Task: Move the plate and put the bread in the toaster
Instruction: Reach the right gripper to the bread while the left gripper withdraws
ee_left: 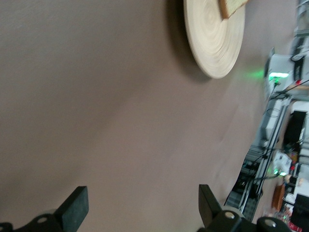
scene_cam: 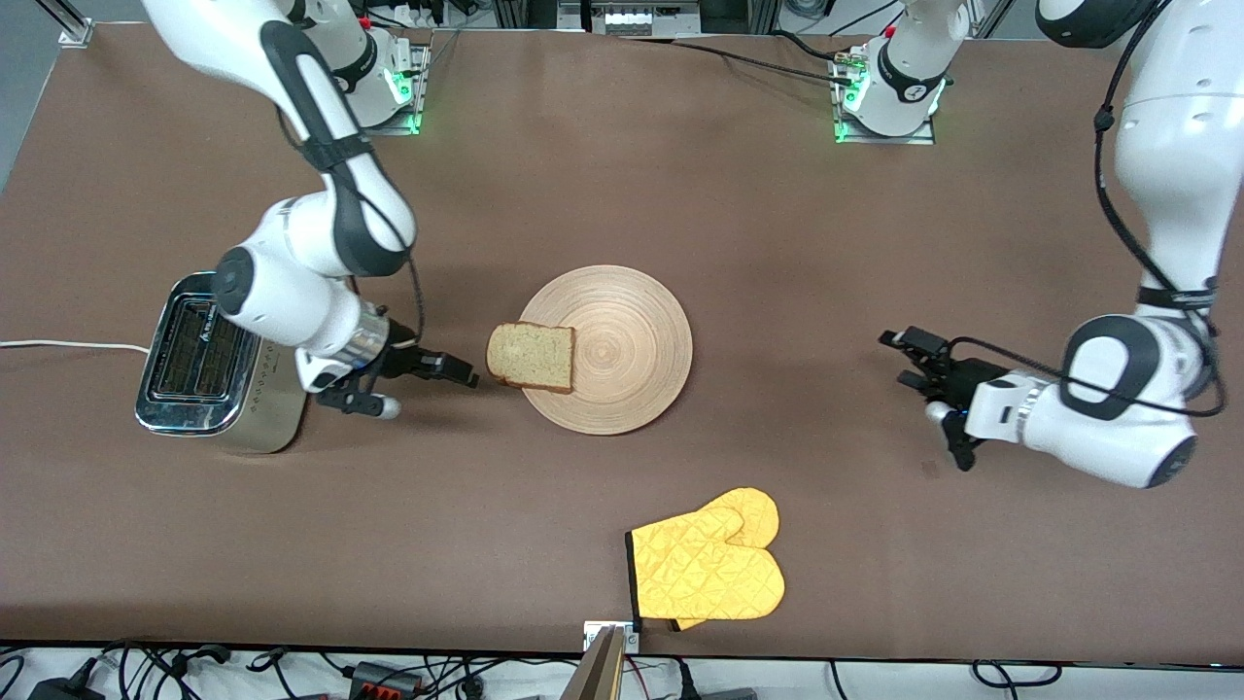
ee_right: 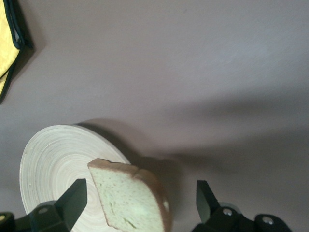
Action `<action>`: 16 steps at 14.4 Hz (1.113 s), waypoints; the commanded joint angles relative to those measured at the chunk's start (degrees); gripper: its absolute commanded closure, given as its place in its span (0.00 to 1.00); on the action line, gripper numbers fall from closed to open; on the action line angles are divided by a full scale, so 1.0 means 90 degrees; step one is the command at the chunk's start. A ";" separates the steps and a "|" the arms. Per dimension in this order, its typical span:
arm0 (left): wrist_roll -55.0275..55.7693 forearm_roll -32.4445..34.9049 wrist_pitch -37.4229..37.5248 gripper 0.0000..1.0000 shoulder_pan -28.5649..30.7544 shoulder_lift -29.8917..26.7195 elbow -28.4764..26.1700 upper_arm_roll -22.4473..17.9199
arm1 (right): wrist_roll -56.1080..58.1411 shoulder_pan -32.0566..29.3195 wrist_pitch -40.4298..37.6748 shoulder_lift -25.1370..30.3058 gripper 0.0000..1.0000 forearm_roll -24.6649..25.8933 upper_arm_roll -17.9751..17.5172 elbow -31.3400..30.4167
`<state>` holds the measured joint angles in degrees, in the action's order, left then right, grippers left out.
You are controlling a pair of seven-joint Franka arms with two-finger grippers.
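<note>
Right gripper (scene_cam: 428, 384), jaws apart, sits beside the bread (scene_cam: 531, 356) overhanging the plate (scene_cam: 622, 350): straddle its crust squarely; left gripper (scene_cam: 923, 389) moves, jaws apart.

Bare table separates right pincer (scene_cam: 428, 384) from bread (scene_cam: 531, 357); toaster (scene_cam: 209, 365) crowds its wrist.

bread (scene_cam: 531, 357) on plate (scene_cam: 622, 350) — overhanging

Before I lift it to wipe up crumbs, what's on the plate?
One slice of bread lies on the plate, overhanging its rim toward the toaster. The wood beneath the slice is hidden.
</note>
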<state>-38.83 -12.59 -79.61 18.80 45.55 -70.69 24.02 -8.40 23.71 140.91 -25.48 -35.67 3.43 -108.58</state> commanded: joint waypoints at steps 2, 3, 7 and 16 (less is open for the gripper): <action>0.0475 0.1268 0.0506 0.00 -0.0165 -0.0889 0.0218 -0.0003 | 0.0753 0.0052 0.0223 -0.0176 0.00 -0.0284 -0.0019 -0.0133; 0.0699 0.1639 0.0525 0.00 -0.0175 -0.1104 0.0218 0.0055 | 0.1057 0.0032 0.0223 -0.0273 0.00 -0.0420 -0.0078 -0.0142; 0.1588 0.2266 0.0838 0.00 -0.0390 -0.1749 0.0218 0.0085 | 0.2482 0.0081 0.0242 -0.0547 0.00 -0.2399 -0.0088 -0.0143; 0.3194 0.2487 0.0321 0.00 -0.0556 -0.3145 -0.0151 -0.0801 | 0.3091 0.0081 0.0193 -0.0509 0.00 -0.2764 -0.0088 -0.0484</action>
<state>-17.91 14.18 -74.51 14.39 22.38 -67.75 22.03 16.84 24.59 142.19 -31.66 -58.48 3.04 -110.54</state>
